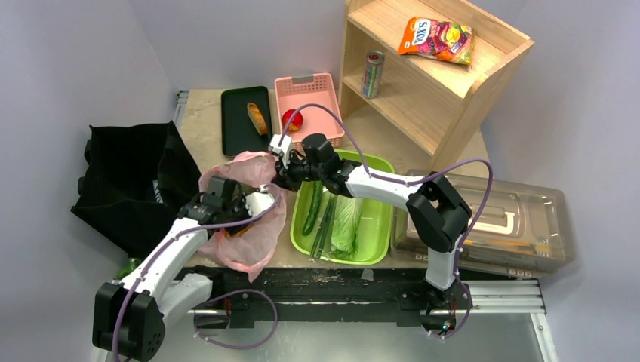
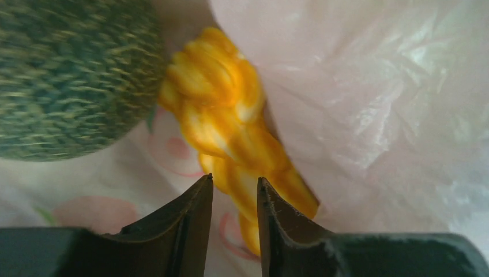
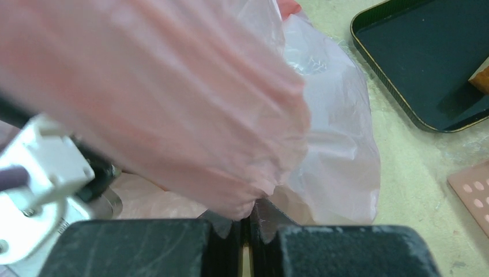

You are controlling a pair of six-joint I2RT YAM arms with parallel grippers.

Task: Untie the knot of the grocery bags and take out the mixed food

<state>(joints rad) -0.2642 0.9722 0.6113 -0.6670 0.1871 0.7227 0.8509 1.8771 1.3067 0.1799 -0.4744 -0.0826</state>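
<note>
The pink bag (image 1: 253,245) is lying at the near left corner of the desk (image 1: 202,117), just beside the green tub (image 1: 375,250), where a cucumber (image 1: 312,207) and a cabbage (image 1: 347,222) are resting. From overhead, the left arm is reaching into the bag's open mouth, its tip hiding under the gripper's own body. Only the left wrist camera is showing the inside: the left pincer (image 2: 233,182) is standing narrowly spread about the near end of a braided bread (image 2: 225,109), though I cannot tell whether it is gripping it, and a dark green round fruit (image 2: 63,75) is lying just beside the loaf. The right wrist view is showing the right pincer (image 3: 249,210) pressed together, pinching the bag's rim.
</note>
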